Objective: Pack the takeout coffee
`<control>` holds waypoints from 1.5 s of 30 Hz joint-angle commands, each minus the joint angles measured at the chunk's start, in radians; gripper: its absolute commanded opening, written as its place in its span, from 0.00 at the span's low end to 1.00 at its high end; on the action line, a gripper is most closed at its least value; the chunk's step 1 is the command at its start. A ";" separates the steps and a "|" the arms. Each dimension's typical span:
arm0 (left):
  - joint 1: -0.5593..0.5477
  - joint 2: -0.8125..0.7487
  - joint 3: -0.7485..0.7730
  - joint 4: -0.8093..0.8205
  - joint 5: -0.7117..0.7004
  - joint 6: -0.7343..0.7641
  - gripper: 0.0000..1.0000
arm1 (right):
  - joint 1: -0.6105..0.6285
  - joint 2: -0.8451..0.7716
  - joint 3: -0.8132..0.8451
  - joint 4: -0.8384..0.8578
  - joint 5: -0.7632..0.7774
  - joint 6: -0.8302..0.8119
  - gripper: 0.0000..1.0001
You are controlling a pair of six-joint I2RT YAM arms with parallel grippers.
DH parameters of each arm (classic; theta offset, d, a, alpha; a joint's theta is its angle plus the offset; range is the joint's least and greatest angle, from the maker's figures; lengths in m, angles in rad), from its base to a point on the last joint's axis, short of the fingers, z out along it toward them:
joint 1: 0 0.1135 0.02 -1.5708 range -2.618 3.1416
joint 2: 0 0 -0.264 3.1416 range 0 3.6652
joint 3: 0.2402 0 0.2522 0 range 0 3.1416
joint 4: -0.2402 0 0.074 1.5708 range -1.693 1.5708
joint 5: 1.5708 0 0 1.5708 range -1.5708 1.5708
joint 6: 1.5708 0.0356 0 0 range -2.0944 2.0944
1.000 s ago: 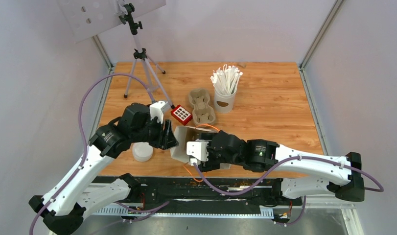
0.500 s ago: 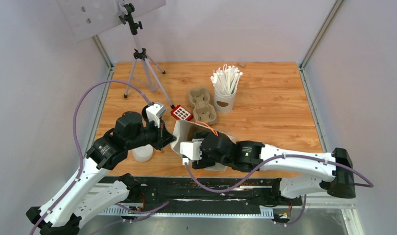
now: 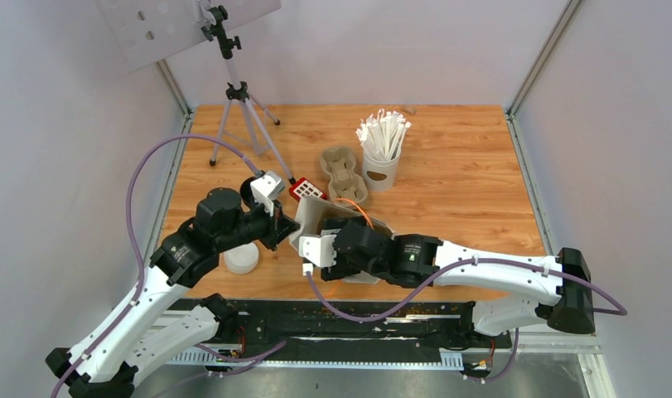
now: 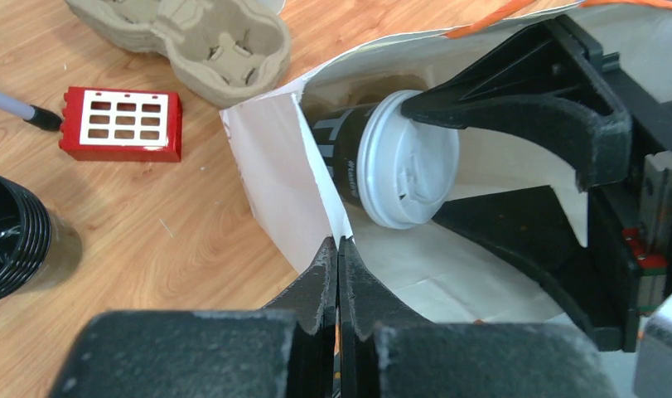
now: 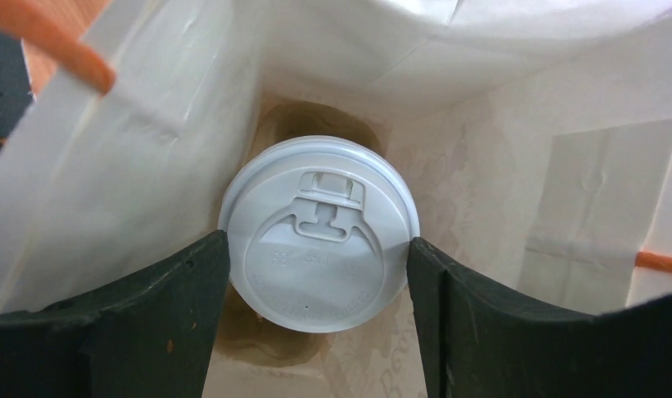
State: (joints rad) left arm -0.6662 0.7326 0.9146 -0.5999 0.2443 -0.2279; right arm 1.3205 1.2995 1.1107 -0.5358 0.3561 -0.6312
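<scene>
On wood-grain tabletop point(image 3: 465, 182), white-walled cell: creased white paper bag point(image 4: 274, 186), orange handles, mouth open. Its rim pinched flat in left gripper point(image 4: 338, 249). Inside, right gripper point(image 5: 318, 274) fingers point(image 5: 150, 323) clasp dark cup point(image 4: 340, 157) at round white lid point(image 5: 318, 236). Beside left arm point(image 3: 183, 249), stack of white lids stands. Behind bag: pulp tray point(image 3: 342, 176), red block point(image 3: 307, 191).

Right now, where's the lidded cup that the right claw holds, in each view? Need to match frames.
Top external: not visible; it is hidden inside the white paper bag, under the right wrist.
Left wrist: the cup sits right of centre, in the bag's mouth, between the fingers of the right claw.
Right wrist: dead centre, lid facing the camera, a finger on either side.
Shared landmark: the white paper bag, in all three.
</scene>
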 commanded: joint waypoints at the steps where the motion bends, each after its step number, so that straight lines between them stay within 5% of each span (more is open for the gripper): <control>1: 0.000 -0.028 -0.047 0.045 -0.005 0.055 0.00 | -0.005 -0.051 -0.025 -0.049 -0.065 0.013 0.66; 10: 0.000 -0.010 -0.066 0.129 0.035 0.108 0.00 | -0.052 -0.044 -0.052 -0.049 0.038 -0.036 0.66; 15: 0.000 0.019 -0.049 0.173 0.031 0.099 0.01 | -0.126 -0.091 -0.059 -0.037 -0.059 -0.097 0.66; 27: 0.000 0.059 0.023 -0.072 0.049 -0.003 0.51 | -0.132 -0.080 -0.002 -0.174 -0.243 0.036 0.66; 36: 0.000 -0.038 0.001 -0.148 0.069 -0.039 0.67 | -0.113 -0.096 -0.061 -0.140 -0.182 0.035 0.65; 45: 0.000 -0.017 -0.001 -0.036 0.141 -0.115 0.74 | -0.084 -0.092 -0.047 -0.108 -0.139 0.042 0.65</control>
State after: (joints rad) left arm -0.6662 0.7105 0.8970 -0.7162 0.3599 -0.3065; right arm 1.2194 1.2331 1.0546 -0.6971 0.1841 -0.6106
